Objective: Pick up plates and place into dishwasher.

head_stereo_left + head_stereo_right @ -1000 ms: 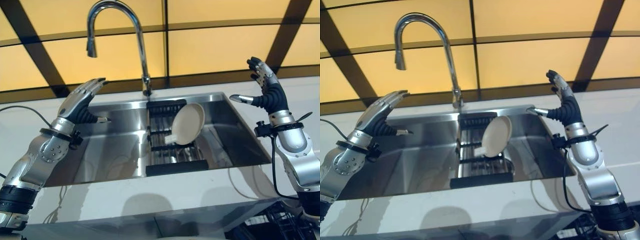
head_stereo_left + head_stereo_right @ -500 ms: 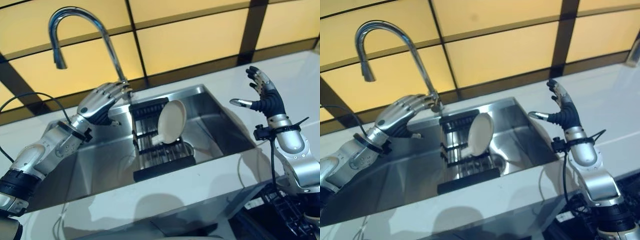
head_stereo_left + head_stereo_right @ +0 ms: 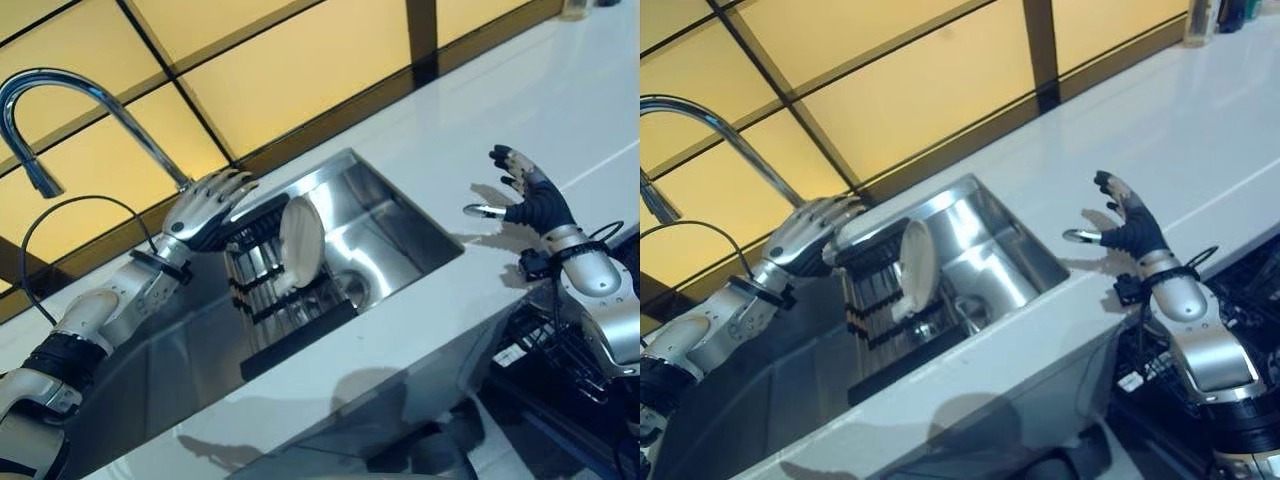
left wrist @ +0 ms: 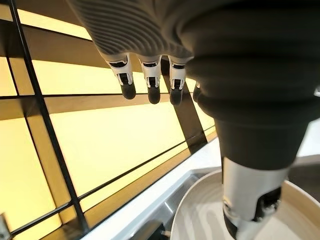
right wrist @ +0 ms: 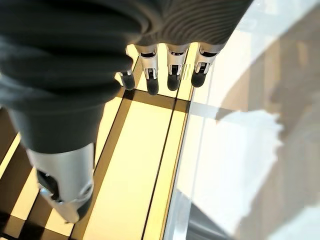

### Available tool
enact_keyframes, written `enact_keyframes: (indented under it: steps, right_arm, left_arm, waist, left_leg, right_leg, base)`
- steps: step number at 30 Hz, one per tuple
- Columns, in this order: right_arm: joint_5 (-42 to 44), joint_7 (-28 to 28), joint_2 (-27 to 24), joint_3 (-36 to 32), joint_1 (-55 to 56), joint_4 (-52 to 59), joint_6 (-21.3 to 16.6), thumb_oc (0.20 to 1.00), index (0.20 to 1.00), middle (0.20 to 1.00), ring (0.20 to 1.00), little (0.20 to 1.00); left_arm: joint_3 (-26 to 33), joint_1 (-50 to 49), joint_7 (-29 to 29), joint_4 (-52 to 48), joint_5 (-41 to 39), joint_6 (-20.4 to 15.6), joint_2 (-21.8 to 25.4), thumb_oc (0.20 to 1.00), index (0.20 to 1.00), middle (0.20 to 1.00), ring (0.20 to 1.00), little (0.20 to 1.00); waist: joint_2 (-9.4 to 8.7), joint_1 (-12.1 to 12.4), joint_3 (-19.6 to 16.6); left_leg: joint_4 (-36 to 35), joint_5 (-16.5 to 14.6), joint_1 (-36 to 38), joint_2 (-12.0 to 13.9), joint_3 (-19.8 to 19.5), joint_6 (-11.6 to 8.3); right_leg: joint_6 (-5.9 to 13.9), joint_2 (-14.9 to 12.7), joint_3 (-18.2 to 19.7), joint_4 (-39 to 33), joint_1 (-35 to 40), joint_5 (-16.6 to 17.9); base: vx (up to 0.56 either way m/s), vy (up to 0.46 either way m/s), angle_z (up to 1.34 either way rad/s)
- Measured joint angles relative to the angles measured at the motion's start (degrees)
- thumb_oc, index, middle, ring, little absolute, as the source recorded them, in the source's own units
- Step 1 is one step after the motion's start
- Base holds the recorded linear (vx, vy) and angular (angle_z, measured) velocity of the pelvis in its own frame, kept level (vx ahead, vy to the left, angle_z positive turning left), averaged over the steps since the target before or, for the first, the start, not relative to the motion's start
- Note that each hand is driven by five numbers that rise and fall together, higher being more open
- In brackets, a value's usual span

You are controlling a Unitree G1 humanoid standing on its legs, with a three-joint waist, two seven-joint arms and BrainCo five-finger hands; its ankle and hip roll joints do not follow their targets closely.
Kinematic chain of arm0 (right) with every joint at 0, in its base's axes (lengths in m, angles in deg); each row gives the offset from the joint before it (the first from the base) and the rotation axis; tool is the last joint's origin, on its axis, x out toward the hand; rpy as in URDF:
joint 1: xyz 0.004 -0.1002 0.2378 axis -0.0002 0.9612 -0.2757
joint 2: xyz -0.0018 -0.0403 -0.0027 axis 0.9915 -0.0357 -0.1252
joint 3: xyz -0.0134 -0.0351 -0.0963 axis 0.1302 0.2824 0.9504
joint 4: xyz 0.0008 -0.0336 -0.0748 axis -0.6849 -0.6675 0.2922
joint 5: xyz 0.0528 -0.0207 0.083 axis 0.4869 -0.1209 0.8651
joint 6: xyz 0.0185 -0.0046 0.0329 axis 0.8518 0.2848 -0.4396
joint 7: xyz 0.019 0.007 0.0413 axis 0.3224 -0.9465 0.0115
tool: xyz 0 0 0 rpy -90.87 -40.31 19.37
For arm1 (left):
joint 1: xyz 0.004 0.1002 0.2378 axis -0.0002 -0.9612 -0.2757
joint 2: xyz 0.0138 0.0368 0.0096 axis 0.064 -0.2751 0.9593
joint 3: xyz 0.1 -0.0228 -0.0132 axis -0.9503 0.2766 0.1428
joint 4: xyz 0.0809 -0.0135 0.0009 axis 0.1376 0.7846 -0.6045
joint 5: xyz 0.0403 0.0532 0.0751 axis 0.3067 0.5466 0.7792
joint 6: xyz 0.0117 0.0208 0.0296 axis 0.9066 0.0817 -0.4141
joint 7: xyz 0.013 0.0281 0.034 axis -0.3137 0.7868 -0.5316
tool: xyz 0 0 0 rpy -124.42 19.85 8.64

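Observation:
A cream plate (image 3: 300, 245) stands on edge in a black dish rack (image 3: 275, 300) inside the steel sink (image 3: 400, 225). My left hand (image 3: 205, 205) hovers open just left of the plate, by the rack's back end, not touching it. Its wrist view has the straight fingers (image 4: 150, 82) above and the plate's rim (image 4: 197, 220) close below the thumb. My right hand (image 3: 528, 197) is open with spread fingers over the white counter (image 3: 560, 110), well right of the sink. It holds nothing; the right wrist view looks past straight fingers (image 5: 172, 70).
A curved chrome faucet (image 3: 70, 95) rises behind the sink at the left. Yellow wall panels with dark strips run behind the counter. A dark wire dishwasher rack (image 3: 555, 355) shows below the counter's front edge at the lower right.
The camera has swung, so the whole scene shifted and tilted. My left hand has moved right to the rack beside the plate. My right hand has drifted away from the sink over the counter.

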Motion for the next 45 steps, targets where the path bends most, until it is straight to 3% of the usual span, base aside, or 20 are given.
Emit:
enact_keyframes:
  steps: [8, 13, 23, 30, 35, 40, 45]
  right_arm:
    - [-0.6, -2.6, 0.0, -1.6, 0.4, 0.4, -0.1, 1.000, 1.000, 1.000, 1.000, 1.000]
    - [-0.7, -4.5, -1.0, -1.8, 1.0, 0.4, 0.0, 1.000, 1.000, 1.000, 1.000, 1.000]
    - [-1.9, -6.8, -2.2, -3.4, 1.2, 1.5, 1.2, 1.000, 1.000, 1.000, 1.000, 1.000]
    - [-2.4, -7.3, -4.6, -4.3, 1.2, 3.4, 1.1, 1.000, 1.000, 1.000, 1.000, 1.000]
    - [-2.8, -7.9, -5.2, -6.8, 1.0, 6.3, -0.6, 1.000, 1.000, 1.000, 1.000, 1.000]
    - [-3.5, -9.2, -5.5, -8.1, 1.1, 7.0, -2.1, 1.000, 1.000, 1.000, 1.000, 1.000]
    - [-4.0, -10.4, -5.5, -8.7, 2.2, 6.9, -2.8, 1.000, 1.000, 1.000, 1.000, 1.000]
  left_arm:
    - [0.0, -0.1, 3.0, 0.4, 2.0, 1.1, -0.4, 1.000, 1.000, 1.000, 1.000, 1.000]
    - [-0.3, -0.5, 3.4, 1.8, 4.5, 1.1, -3.0, 1.000, 1.000, 1.000, 1.000, 1.000]
    - [-6.3, -0.5, 4.4, 4.3, 12.9, -1.0, -3.7, 1.000, 1.000, 1.000, 1.000, 1.000]
    - [-8.8, -0.4, 4.5, 4.4, 14.4, -1.5, -3.8, 1.000, 1.000, 1.000, 1.000, 1.000]
    - [-9.2, -0.5, 6.2, 5.3, 14.4, 0.0, -3.8, 1.000, 1.000, 1.000, 1.000, 1.000]
    - [-9.1, -0.5, 9.7, 6.7, 14.3, 4.0, -3.9, 1.000, 1.000, 1.000, 1.000, 1.000]
    - [-9.1, -0.4, 13.0, 8.0, 14.4, 5.6, -6.0, 1.000, 1.000, 1.000, 1.000, 1.000]
  waist:
    - [0.02, -1.0, 0.8]
    - [0.65, -1.2, 0.4]
    - [2.02, -3.5, 0.5]
    - [2.73, -4.4, 1.3]
    - [2.97, -4.9, 3.1]
    - [2.99, -6.0, 3.6]
    - [2.87, -6.2, 3.7]
  left_leg:
    - [1.6, -1.4, 0.8, -0.6, 1.4, -0.62]
    - [2.7, -1.4, 1.8, -0.7, 1.4, -0.62]
    - [3.9, -1.4, 3.5, -1.8, 1.5, -0.61]
    - [4.0, -1.4, 2.8, -3.0, 1.5, -0.60]
    - [3.4, -3.0, 0.8, -4.1, 1.7, 0.49]
    - [3.6, -3.0, 1.0, -4.5, 2.8, 0.44]
    - [5.4, -2.9, 1.9, -4.4, 2.6, 0.41]
  right_leg:
    - [-1.03, -0.1, 1.3, 10.0, -3.7, -5.2]
    - [-1.34, -0.1, 1.3, 10.1, -2.3, -5.8]
    - [-0.62, -1.2, 2.4, 10.3, -0.4, -6.5]
    - [0.10, -2.5, 3.2, 12.3, -2.1, -7.0]
    - [0.63, -2.8, 3.8, 16.1, -6.5, -7.6]
    - [0.50, -3.1, 4.5, 18.0, -7.7, -8.6]
    - [0.41, -3.3, 4.4, 17.9, -5.7, -9.1]
  base:
    - [0.13, -0.007, -0.08]
    - [0.13, 0.022, 0.00]
    - [0.07, 0.030, -0.03]
    - [-0.02, 0.035, -0.01]
    - [-0.02, 0.029, -0.04]
    - [0.05, -0.002, -0.10]
    - [0.08, -0.036, 0.01]
